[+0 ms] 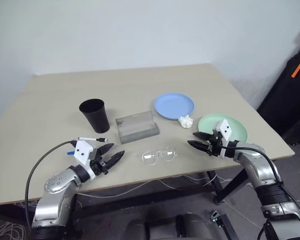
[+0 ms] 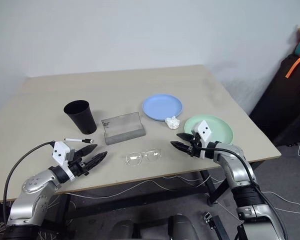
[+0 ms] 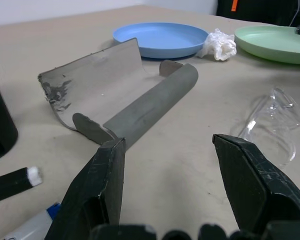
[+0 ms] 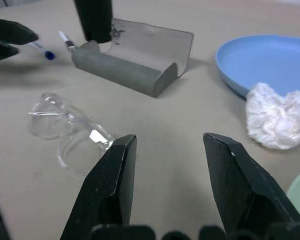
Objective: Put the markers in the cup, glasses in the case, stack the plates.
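lying: clear thin-framed glasses | matte tapered cup | lumpy wad

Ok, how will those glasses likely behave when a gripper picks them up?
The glasses look thin-framed with slender clear arms, so probably light, springy and fragile. The smooth lenses may slip between the fingers. Lying flat on the table, they may slide if nudged, not roll.

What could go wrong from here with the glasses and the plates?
The glasses lie near the table's front edge, so a clumsy grab by the open right gripper could push them off. The paper wad sits between the blue plate and green plate and may get caught when stacking.
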`<state>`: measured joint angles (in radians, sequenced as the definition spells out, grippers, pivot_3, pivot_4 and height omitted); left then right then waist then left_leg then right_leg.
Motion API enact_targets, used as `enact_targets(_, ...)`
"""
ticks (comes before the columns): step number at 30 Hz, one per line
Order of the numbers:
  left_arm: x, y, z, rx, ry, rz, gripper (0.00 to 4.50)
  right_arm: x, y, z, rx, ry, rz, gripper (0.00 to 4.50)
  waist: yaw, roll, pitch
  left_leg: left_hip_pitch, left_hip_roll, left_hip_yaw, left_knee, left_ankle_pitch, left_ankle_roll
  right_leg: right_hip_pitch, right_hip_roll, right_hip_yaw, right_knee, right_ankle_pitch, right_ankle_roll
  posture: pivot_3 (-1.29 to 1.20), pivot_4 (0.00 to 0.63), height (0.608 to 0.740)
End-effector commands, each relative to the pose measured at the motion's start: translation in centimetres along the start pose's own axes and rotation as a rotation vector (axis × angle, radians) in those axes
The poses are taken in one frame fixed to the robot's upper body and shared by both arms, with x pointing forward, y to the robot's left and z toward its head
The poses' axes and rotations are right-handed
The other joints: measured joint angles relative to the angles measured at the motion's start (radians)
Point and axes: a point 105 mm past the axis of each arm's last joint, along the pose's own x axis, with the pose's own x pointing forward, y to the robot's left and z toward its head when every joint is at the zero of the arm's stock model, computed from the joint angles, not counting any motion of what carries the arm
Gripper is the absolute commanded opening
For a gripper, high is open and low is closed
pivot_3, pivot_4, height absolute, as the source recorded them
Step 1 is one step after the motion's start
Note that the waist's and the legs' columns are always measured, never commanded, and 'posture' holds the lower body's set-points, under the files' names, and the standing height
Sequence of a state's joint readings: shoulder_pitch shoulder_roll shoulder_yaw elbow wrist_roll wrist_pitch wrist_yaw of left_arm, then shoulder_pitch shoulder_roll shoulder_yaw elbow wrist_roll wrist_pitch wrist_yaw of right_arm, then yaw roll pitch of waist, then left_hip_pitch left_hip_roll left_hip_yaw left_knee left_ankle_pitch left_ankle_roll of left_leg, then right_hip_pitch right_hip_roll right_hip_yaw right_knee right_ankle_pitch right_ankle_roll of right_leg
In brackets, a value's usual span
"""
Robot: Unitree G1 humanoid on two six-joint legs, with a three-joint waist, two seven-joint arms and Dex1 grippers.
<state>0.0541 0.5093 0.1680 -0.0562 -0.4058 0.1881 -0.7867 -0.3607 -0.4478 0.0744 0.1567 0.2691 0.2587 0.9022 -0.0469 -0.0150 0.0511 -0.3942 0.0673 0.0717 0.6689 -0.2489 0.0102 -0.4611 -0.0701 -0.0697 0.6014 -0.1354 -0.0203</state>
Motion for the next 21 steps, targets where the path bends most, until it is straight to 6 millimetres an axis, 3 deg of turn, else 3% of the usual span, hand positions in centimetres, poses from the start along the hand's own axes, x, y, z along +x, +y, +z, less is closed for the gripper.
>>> enact_targets(1, 1.0, -1.4, 2.1, 0.031, -0.06, -0.054, 2.9, 0.5, 0.3, 2.6, -0.114, -0.039, -0.05, 2.29, 0.0, 0.0, 0.0, 0.0, 0.0, 0.0, 0.0, 0.0, 0.0, 0.0, 0.0, 0.0, 0.0, 0.0, 0.0, 0.0, 0.0, 0.74)
enact_targets(13, 3.4, -4.5, 2.7, -0.008, -0.093, -0.178, 2.9, -0.4, -1.6, -0.1, -0.206, 0.231, -0.338, 2.29, 0.0, 0.0, 0.0, 0.0, 0.0, 0.0, 0.0, 0.0, 0.0, 0.0, 0.0, 0.0, -0.001, 0.0, 0.0, 0.0, 0.0, 0.74)
enact_targets(21, 4.1, -5.3, 2.9, -0.013, -0.102, -0.204, 2.9, -1.0, -3.1, -1.3, -0.194, 0.32, -0.452, 2.29, 0.0, 0.0, 0.0, 0.0, 0.0, 0.0, 0.0, 0.0, 0.0, 0.0, 0.0, 0.0, -0.001, 0.0, 0.0, 0.0, 0.0, 0.74)
